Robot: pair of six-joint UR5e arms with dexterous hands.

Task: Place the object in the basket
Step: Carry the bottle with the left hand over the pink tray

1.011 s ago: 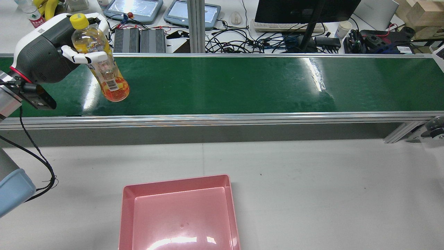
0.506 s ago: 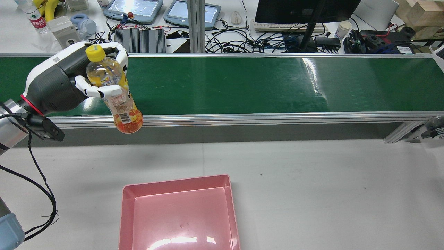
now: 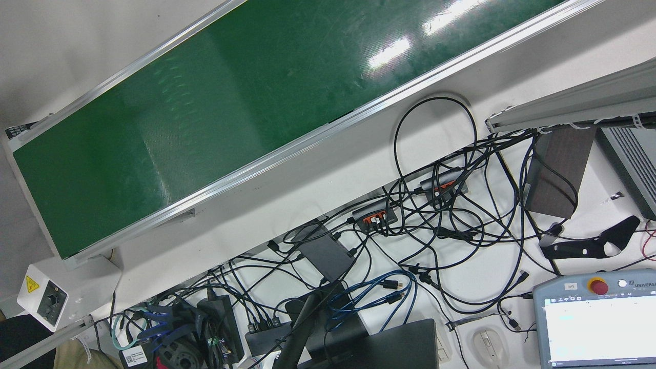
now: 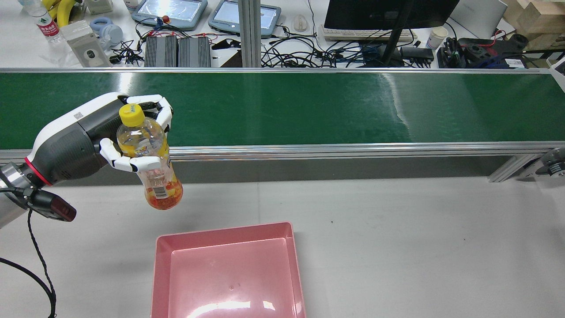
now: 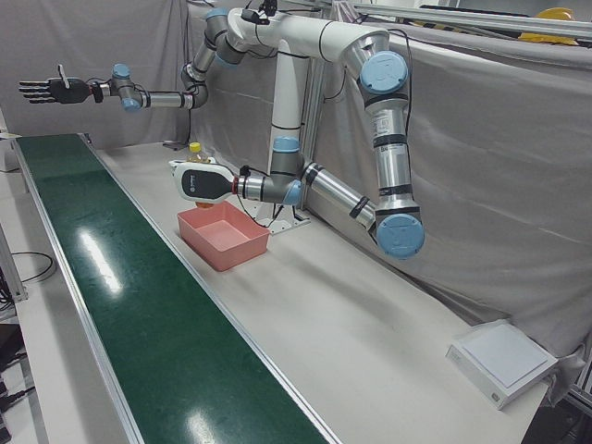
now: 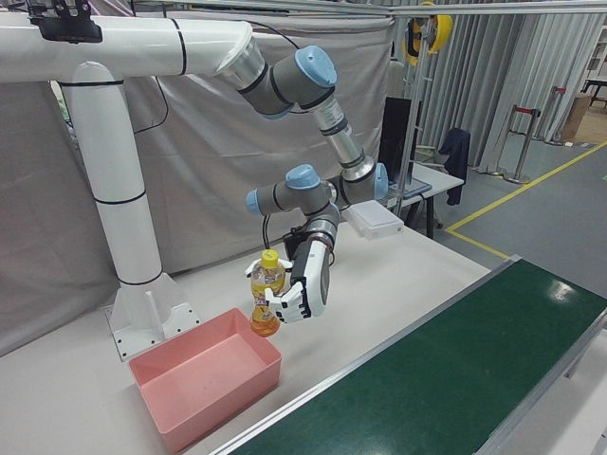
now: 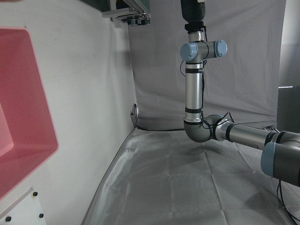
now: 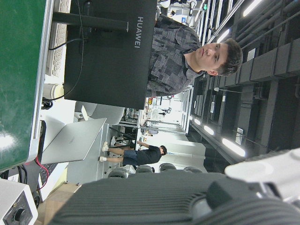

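Note:
My left hand (image 4: 88,137) is shut on a clear bottle (image 4: 152,170) with a yellow cap and orange drink. It holds the bottle nearly upright in the air, over the grey table just behind the far left corner of the pink basket (image 4: 225,229). The right-front view shows the hand (image 6: 308,280), the bottle (image 6: 266,296) and the basket (image 6: 223,398) below them. In the left-front view the left hand (image 5: 202,183) is above the basket (image 5: 205,248). My right hand (image 5: 42,90) is open and empty, held high over the belt's far end.
The green conveyor belt (image 4: 309,106) with aluminium rails runs across the table behind the basket. Behind it lie cables, pendants and a monitor (image 4: 388,13). The left hand view shows the basket's wall (image 7: 23,117) at its left.
My left hand has carried the bottle from over the belt, across the near rail and down, to the table side close to the basket.

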